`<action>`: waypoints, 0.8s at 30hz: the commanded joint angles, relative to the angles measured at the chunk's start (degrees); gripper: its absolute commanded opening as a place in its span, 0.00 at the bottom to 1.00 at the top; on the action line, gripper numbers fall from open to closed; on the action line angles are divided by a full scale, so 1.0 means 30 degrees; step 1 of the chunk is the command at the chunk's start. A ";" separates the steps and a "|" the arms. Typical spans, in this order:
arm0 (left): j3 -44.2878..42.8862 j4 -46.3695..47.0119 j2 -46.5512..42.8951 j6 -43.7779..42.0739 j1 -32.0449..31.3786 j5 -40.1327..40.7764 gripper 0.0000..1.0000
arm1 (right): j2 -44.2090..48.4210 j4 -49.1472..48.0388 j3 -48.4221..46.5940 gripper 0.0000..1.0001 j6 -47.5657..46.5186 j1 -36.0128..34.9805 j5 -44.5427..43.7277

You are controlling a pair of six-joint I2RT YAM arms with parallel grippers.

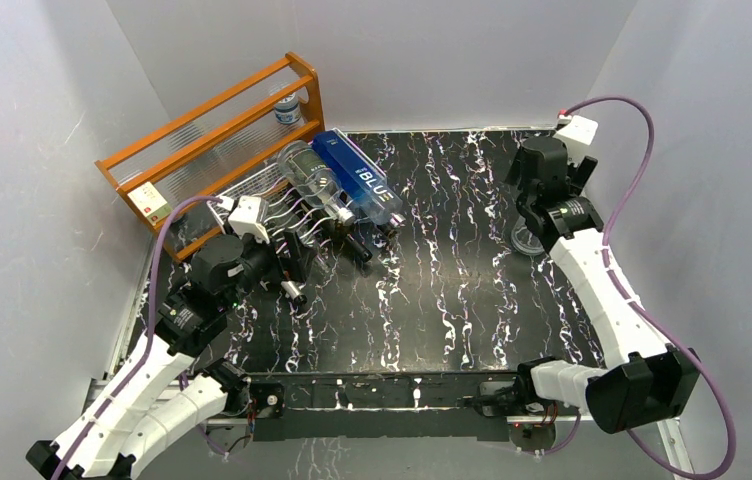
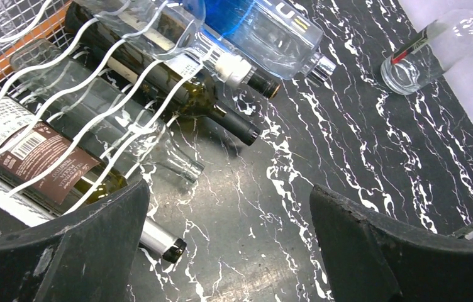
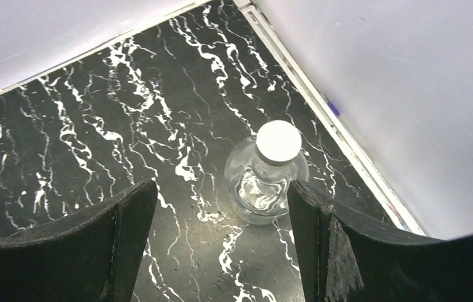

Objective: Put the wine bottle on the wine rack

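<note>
- Several bottles (image 1: pixel 314 180) lie necks-forward in the wine rack (image 1: pixel 252 195); its wavy wires likely keep them from rolling.
- The left gripper (image 2: pixel 228 214) hangs just before the rack, jaws spread, holding nothing.
- The clear wine bottle (image 3: pixel 265 189) stands upright near the wall (image 3: pixel 410 94), not yet racked. The right gripper (image 3: pixel 220 192) hovers above it, jaws spread, probably to straddle it.

Bright, even light; white glare on the table (image 3: pixel 205 220), corners perhaps soft.
</note>
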State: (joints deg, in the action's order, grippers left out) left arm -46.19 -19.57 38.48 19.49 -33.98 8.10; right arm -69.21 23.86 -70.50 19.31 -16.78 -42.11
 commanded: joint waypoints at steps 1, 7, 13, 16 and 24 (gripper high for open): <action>0.0164 0.0515 -0.0293 -0.0276 -0.0013 -0.0766 0.98 | 0.0400 -0.0628 0.0259 0.86 0.1057 0.1081 -0.0958; -0.0131 0.0225 -0.0042 -0.0509 -0.0032 -0.0645 0.98 | -0.0072 -0.0694 0.0136 0.86 0.1021 0.2976 0.0489; -0.0319 0.0050 0.0093 -0.0497 -0.0012 -0.0646 0.98 | -0.1040 -0.0818 0.0409 0.84 0.1185 0.3912 0.2933; -0.0360 -0.0008 0.0094 -0.0416 -0.0035 -0.0690 0.98 | -0.1635 -0.0708 0.0450 0.81 0.1017 0.4096 0.3239; -0.0398 -0.0068 0.0221 -0.0149 -0.0024 -0.0794 0.98 | -0.2327 -0.1490 0.1179 0.65 0.0227 0.4236 0.1969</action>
State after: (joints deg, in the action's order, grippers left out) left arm -45.89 -19.75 39.03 18.65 -33.98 6.59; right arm -75.44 23.38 -66.94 21.76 -4.71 -34.65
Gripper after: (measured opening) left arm 0.981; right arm 0.674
